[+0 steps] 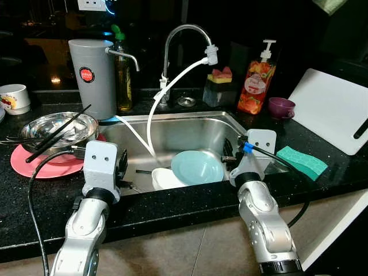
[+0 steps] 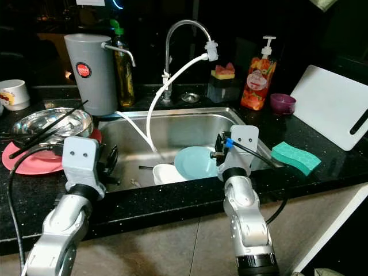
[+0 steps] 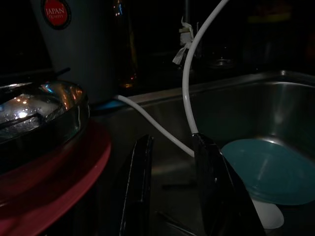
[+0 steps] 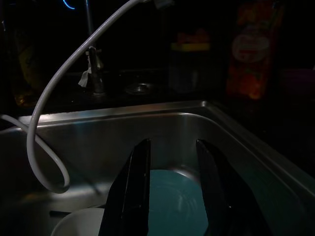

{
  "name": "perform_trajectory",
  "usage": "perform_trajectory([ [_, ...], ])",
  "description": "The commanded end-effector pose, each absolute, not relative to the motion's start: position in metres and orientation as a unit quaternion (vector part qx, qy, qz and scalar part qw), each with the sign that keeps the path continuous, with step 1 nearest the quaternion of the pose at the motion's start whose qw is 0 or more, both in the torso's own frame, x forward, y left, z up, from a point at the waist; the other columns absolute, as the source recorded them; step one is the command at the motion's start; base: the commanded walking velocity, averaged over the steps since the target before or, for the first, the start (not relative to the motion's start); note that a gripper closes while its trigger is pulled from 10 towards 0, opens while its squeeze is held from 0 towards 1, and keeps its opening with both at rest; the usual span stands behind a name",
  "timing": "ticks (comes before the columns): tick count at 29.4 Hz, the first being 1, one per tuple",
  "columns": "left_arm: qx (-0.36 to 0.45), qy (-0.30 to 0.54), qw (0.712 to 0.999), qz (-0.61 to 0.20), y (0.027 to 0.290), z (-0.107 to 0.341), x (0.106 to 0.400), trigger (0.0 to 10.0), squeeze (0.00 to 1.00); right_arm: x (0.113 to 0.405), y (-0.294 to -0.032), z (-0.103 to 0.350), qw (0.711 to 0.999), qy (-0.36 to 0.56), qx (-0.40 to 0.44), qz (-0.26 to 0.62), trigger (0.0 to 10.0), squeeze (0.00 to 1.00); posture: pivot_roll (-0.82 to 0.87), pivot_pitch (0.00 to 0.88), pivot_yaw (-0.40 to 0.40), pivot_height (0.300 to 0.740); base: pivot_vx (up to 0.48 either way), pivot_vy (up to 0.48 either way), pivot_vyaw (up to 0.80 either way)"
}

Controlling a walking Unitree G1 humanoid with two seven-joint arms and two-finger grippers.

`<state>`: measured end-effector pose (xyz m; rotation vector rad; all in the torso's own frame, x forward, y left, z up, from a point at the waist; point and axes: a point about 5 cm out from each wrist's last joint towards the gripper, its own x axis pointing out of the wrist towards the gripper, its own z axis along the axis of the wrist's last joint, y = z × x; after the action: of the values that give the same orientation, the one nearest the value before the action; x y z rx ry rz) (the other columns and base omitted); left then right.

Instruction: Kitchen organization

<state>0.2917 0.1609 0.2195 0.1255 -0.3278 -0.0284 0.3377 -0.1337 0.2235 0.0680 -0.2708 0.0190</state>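
- I have both arms raised at the front edge of the black tabletop (image 1: pixel 322 190), reaching over the steel sink (image 1: pixel 172 129).
- My left end effector (image 3: pixel 170 196) sits at the sink's left rim, its two fingers parted with a clear gap and nothing between them.
- My right end effector (image 4: pixel 170 187) hangs over the sink's right part, fingers likewise apart and empty, with the teal plate (image 1: pixel 197 167) just below and ahead of it.
- The teal plate lies in the sink, tilted, touching a white bowl (image 1: pixel 167 178) on its left.
- A white hose (image 1: pixel 167 92) runs from the tap (image 1: pixel 187 34) down into the sink, looping near the bowl.
- Left of the sink, a steel bowl (image 1: pixel 57 127) with black chopsticks (image 1: pixel 57 135) across it sits on a pink plate (image 1: pixel 46 164).
- Behind that stands a grey canister (image 1: pixel 92 77) with a red label, and a white mug (image 1: pixel 14 98) is at the far left.
- On the right I see a green sponge (image 1: pixel 302 162) near the sink's corner, a white cutting board (image 1: pixel 336 109), a purple cup (image 1: pixel 282 107) and an orange soap bottle (image 1: pixel 257 80).
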Motion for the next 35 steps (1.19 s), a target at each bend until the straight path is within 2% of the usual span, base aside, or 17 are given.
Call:
perform_trajectory([
  [1,0.069,-0.16,0.984,-0.017,0.1609,0.2199,0.2902,10.0,0.0,0.3362,-0.137,0.2282,0.989,-0.141,0.034,0.002,10.0,0.0,0.14,0.105,-0.075,0.74,0.0,0.0,0.0],
  [17,0.066,-0.172,0.983,-0.023,0.1546,0.2245,0.296,10.0,0.0,0.3347,-0.1444,0.2268,0.989,-0.142,0.034,-0.01,10.0,0.0,0.14,0.059,-0.08,0.74,0.0,0.0,0.0],
  [35,0.071,-0.176,0.981,-0.037,0.1526,0.228,0.2996,10.0,0.0,0.3293,-0.1463,0.2301,0.988,-0.149,0.04,-0.022,10.0,0.0,0.12,0.075,-0.052,0.74,0.0,0.0,0.0],
])
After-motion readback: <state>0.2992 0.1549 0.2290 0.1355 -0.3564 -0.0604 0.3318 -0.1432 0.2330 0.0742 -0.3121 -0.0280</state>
